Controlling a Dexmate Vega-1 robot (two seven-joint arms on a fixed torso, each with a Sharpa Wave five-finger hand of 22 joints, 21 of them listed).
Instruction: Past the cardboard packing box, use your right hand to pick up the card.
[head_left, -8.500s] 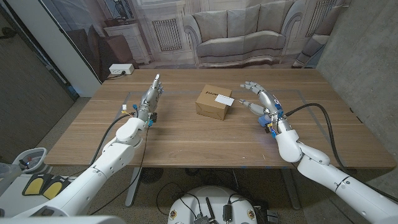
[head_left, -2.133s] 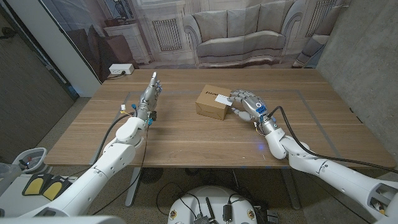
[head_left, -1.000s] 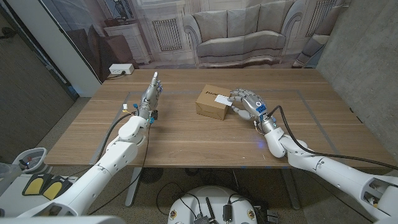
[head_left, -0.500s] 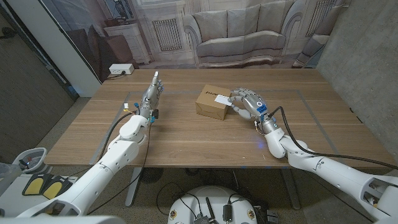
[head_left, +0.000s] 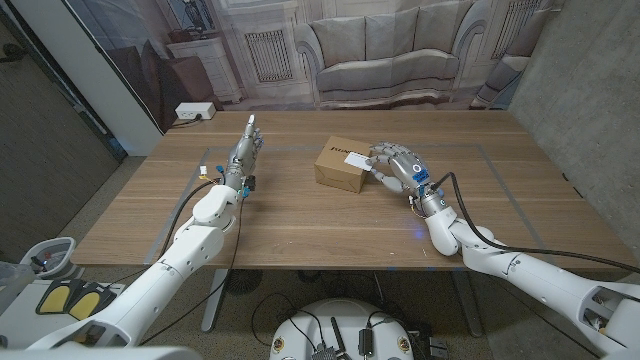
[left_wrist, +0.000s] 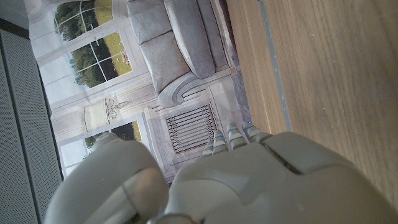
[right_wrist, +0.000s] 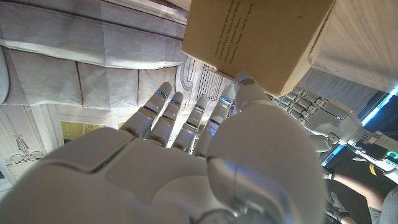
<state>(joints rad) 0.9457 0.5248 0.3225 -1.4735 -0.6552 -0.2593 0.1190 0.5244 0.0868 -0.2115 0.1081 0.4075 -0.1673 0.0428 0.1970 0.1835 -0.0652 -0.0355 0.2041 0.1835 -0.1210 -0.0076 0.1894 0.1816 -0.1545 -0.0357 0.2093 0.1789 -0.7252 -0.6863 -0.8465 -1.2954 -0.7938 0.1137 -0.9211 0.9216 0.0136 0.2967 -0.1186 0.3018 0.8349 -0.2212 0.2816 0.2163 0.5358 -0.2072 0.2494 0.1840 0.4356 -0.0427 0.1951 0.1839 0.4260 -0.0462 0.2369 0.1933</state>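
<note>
The cardboard packing box (head_left: 337, 170) sits at the table's middle. A white card (head_left: 357, 159) lies on the box's top, at its right edge. My right hand (head_left: 397, 165) stands against the box's right side, its fingers spread and reaching toward the card's edge. Whether they touch the card I cannot tell. In the right wrist view the box (right_wrist: 261, 37) hangs just past my right hand (right_wrist: 186, 155), whose fingers are straight, with the thumb tip at a box corner. My left hand (head_left: 243, 155) stands upright and open at the left, far from the box.
The wooden table (head_left: 300, 220) has a thin grey taped outline around the work area. A printed backdrop of a sofa runs behind the far edge. A white socket box (head_left: 194, 111) lies on the table at the back left. A concrete wall stands to the right.
Since the oldest frame my right hand has moved left from open table to the box's right side. Over the last second it has barely moved; the card stays on the box.
</note>
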